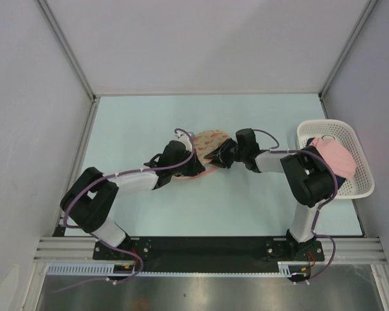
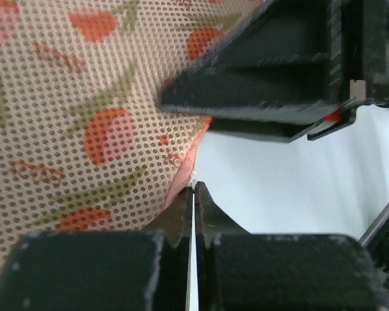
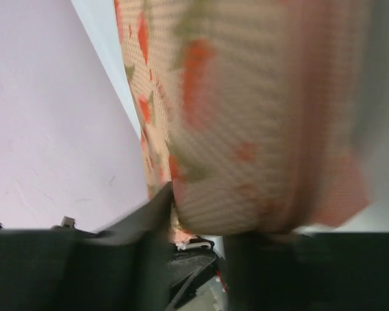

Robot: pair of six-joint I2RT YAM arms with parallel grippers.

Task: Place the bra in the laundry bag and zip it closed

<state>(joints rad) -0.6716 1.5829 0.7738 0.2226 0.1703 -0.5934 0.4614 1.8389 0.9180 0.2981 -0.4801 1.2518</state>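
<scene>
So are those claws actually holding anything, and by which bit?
The left gripper pinches the bag at its pink rim. The right gripper straddles its end; grip unclear.

Seen from above, my left gripper (image 1: 193, 163) and right gripper (image 1: 212, 157) cover most of the laundry bag (image 1: 211, 137); only its far part and pink near rim show, its zip and inside hidden; in my right wrist view the bag is a blur, cut off at the top edge, so I cannot tell whether my fingers (image 3: 157, 207) pinch it; the white speck (image 2: 193, 176) at my closed left fingertips is too small to name; my right arm (image 1: 308, 178) hides part of the pink cloth (image 1: 337, 155) and the basket (image 1: 321, 124).
</scene>
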